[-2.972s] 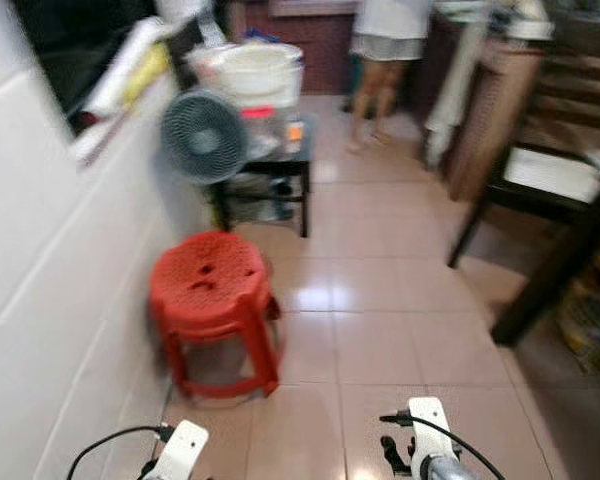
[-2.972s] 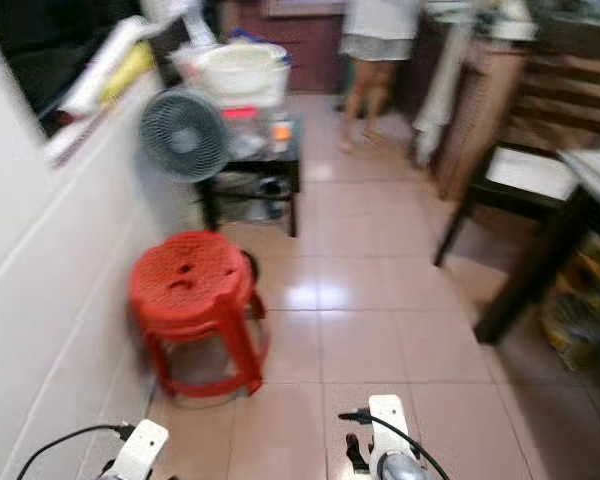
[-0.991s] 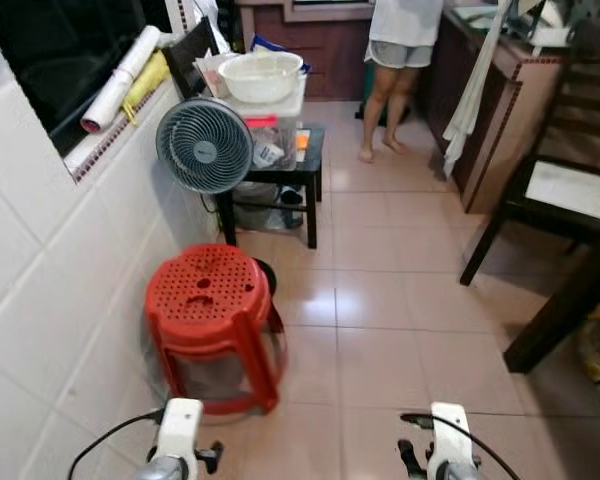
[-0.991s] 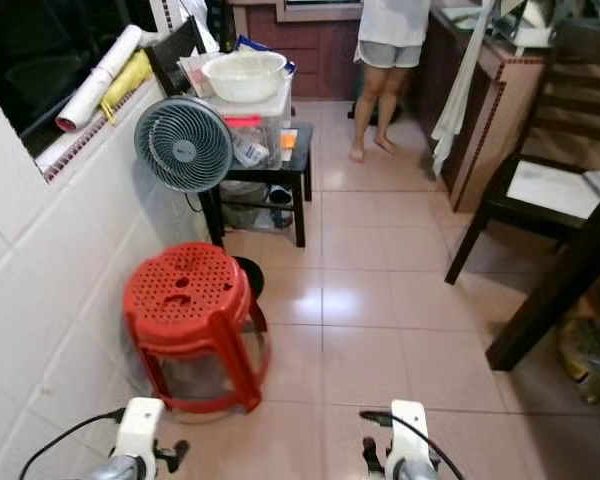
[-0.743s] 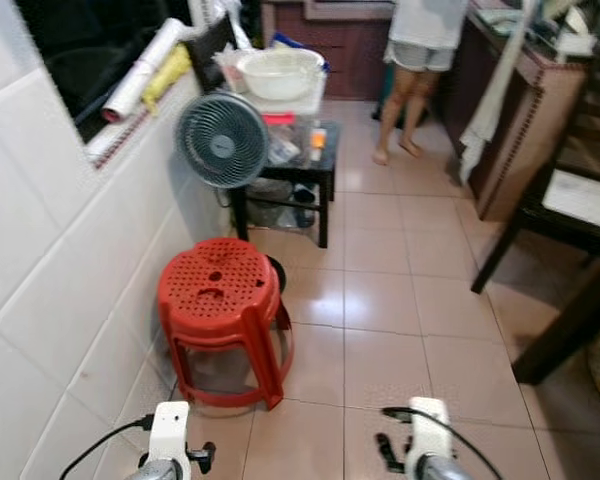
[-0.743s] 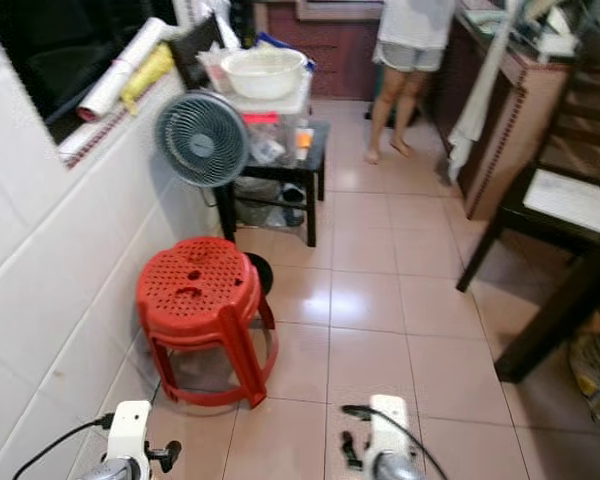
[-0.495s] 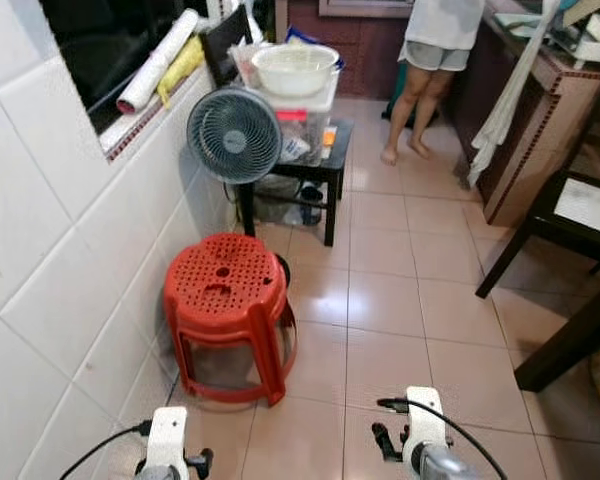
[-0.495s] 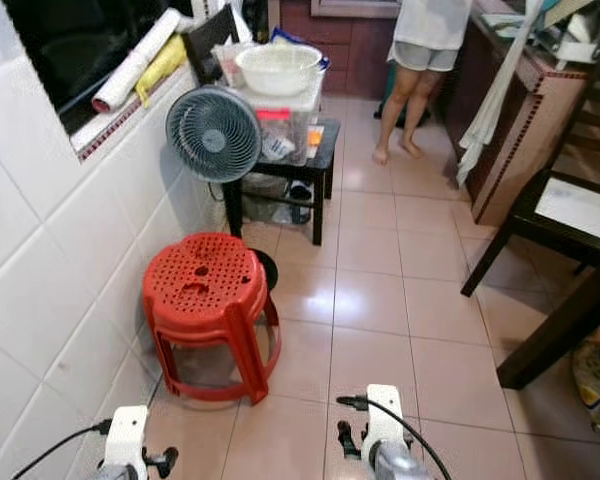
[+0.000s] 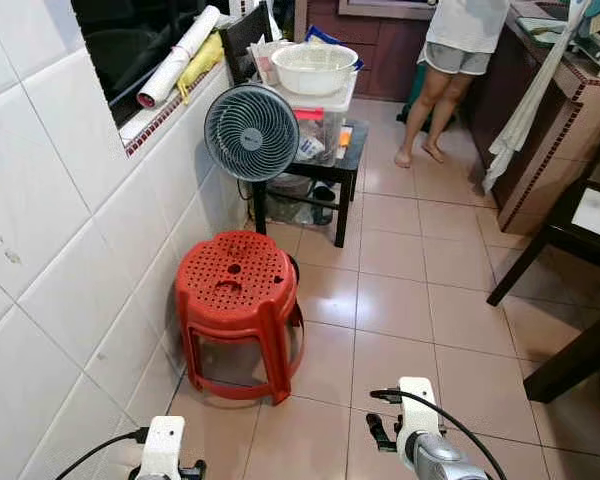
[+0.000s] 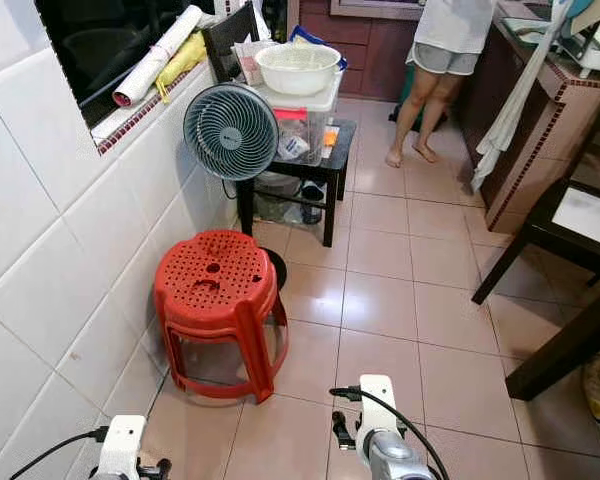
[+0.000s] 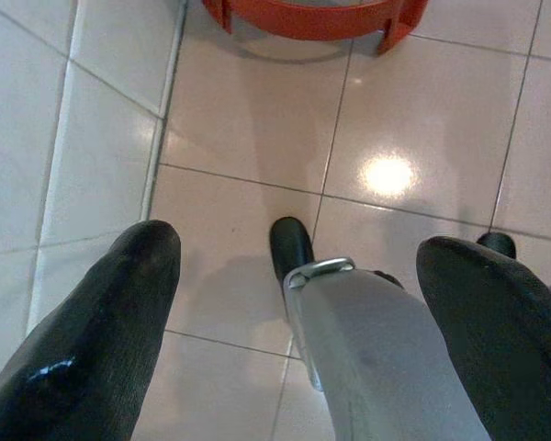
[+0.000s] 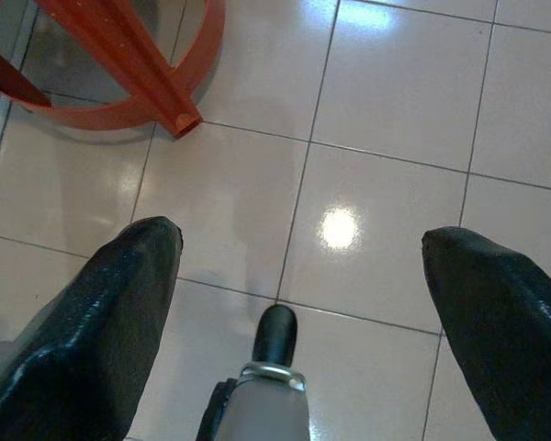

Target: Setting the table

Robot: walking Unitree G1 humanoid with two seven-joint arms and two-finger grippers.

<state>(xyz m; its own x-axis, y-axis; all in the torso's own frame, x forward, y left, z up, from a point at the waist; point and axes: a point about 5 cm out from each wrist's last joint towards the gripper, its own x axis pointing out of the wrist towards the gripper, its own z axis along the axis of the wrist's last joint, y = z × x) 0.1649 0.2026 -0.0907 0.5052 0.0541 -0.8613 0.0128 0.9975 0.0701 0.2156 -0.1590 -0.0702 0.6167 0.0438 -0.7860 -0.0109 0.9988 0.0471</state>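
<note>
Bowl (image 9: 313, 68) sits on a plastic box on the small black desk (image 9: 342, 160) behind the fan (image 9: 251, 132), red stool (image 9: 237, 300) nearer. Left gripper (image 11: 294, 303) and right gripper (image 12: 298, 303) hang low over floor tiles, fingers (image 12: 101, 312) spread, grasping nothing. A person (image 9: 460, 60) stands beyond.

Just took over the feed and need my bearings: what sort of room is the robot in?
Most likely a home kitchen or dining passage: tiled floor and white tiled wall, a red plastic stool, a fan, a side table carrying a bowl, and a person at wooden cabinets.
</note>
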